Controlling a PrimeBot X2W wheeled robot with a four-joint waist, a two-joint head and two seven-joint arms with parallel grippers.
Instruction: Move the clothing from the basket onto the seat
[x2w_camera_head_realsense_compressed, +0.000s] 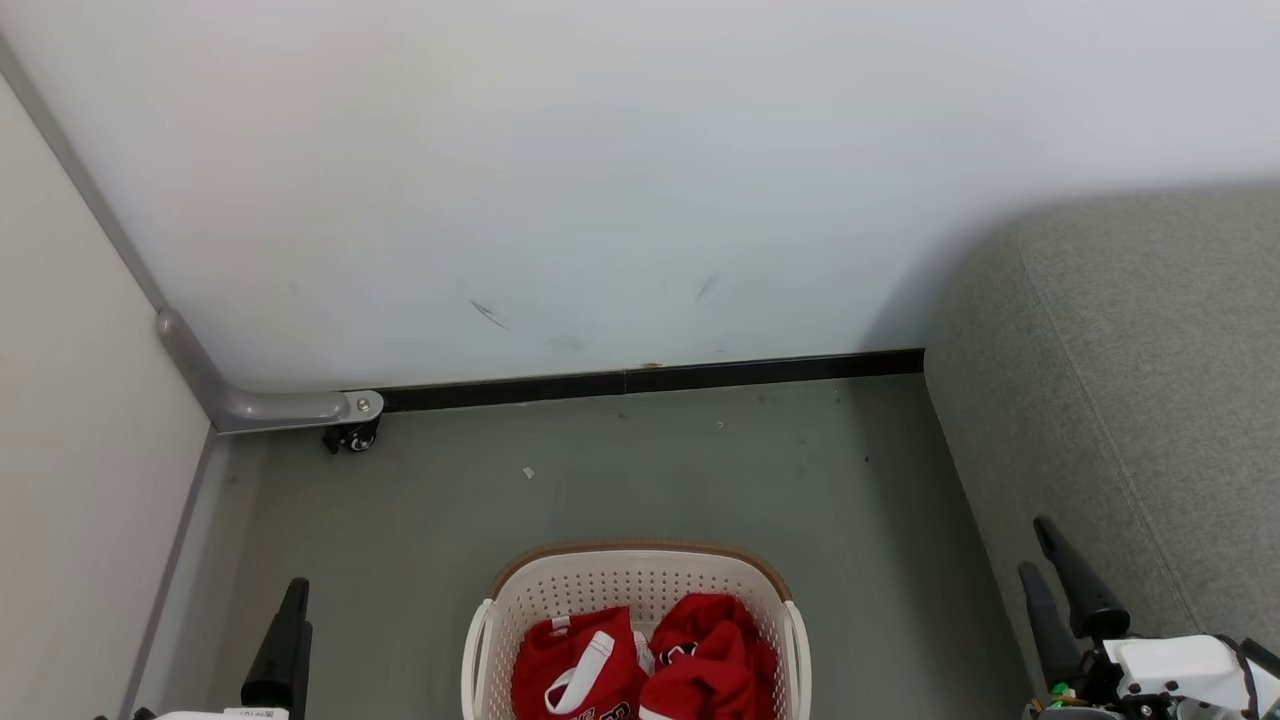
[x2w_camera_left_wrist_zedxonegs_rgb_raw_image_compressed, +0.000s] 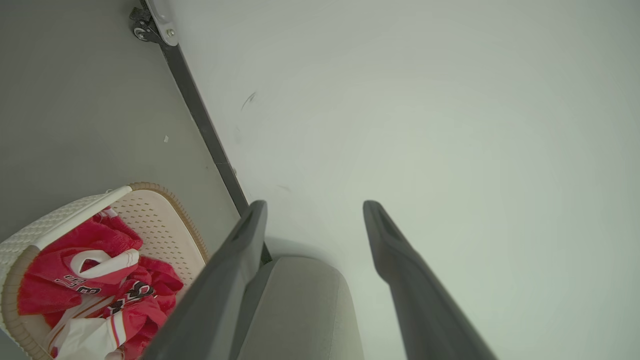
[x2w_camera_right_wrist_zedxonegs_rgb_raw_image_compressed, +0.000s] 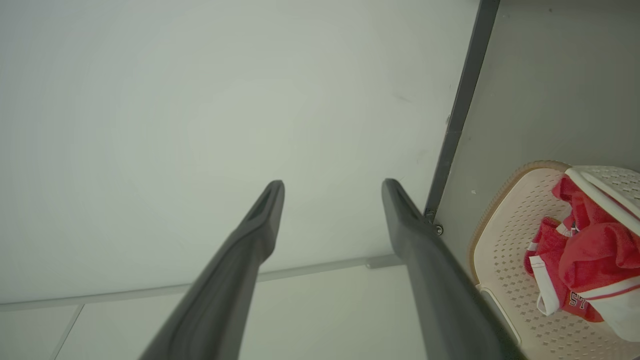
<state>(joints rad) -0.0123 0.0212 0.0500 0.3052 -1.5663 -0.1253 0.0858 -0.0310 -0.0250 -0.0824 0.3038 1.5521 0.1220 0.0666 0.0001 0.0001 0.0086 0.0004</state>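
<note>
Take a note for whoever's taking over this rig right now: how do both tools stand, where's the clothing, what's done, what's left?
Left tool: open, empty.
Right tool: open, empty.
Red sports garments with white trim: piled in the cream-white perforated plastic laundry basket, between the two tools.
Grey woven-fabric sofa: right of the basket, no garment on its visible part.
Done: nothing moved over, as far as shown.
Left: lift each garment out onto the sofa.

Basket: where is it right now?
In the head view the basket sits on the floor at bottom centre, with the grey seat off to its right. The red clothing lies inside it.
</note>
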